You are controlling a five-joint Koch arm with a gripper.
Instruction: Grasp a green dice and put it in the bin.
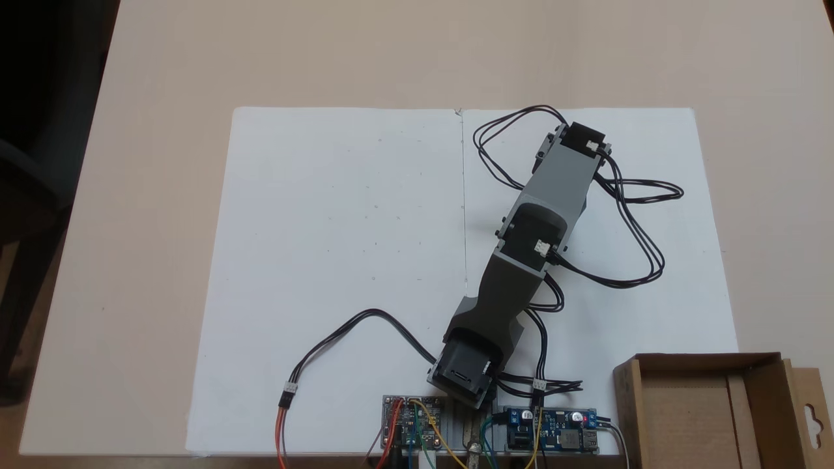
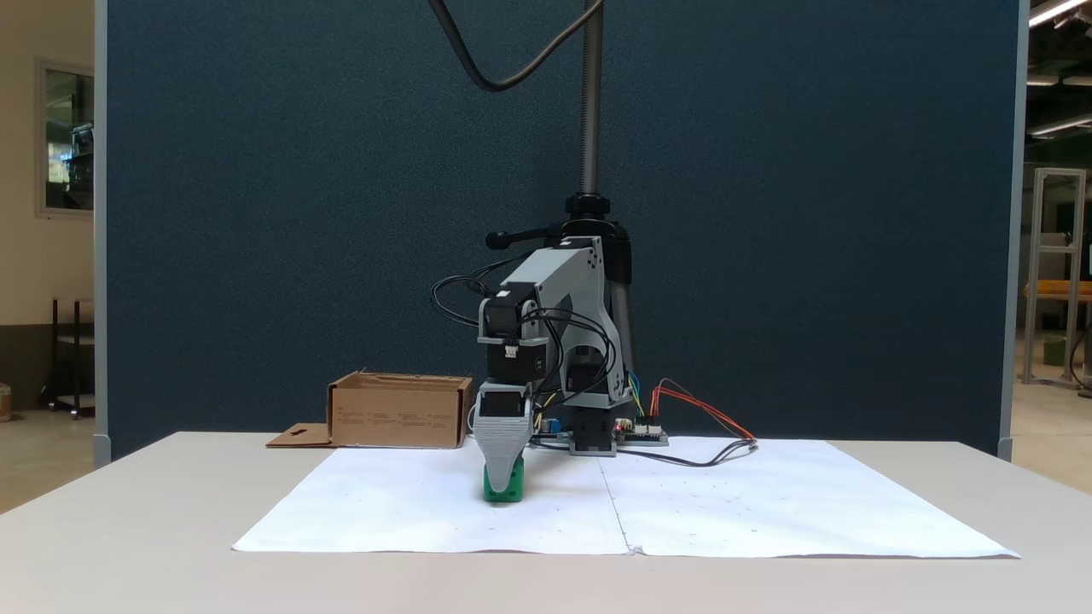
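Top-down fixed view: arm [image 1: 541, 215] is stretched out from its base over the right sheet of white paper [image 1: 339, 260], wrist end at the far end of the reach. The links cover whatever sits under the wrist, so no jaw state from here. Bin [image 1: 707, 410] sits just off the paper's corner next to the base, open side up, nothing visible inside, hang-hole flap [image 1: 811, 417] folded outward on the side away from the arm. Driver boards [image 1: 417, 420] and loose servo cables run along the paper edge by the base.

Front fixed view: gripper [image 2: 503, 482] points straight down, tip at paper level. Dice [image 2: 503, 488] rests on the paper right at that tip, green showing on both sides of and below the grey finger. One jaw hides the other from this angle, so I can't tell whether they're spread, closed, or already pinching. Dice doesn't look lifted; it appears to sit on the sheet. Bin is behind and to the left of the dice here, close to the base.

My read: this is the grasp step. The vertical approach makes sense because a small cube with rounded edges is easiest pinched from above on two flat faces. Once clamped, it needs a lift, then a swing back toward the base to clear the bin wall.
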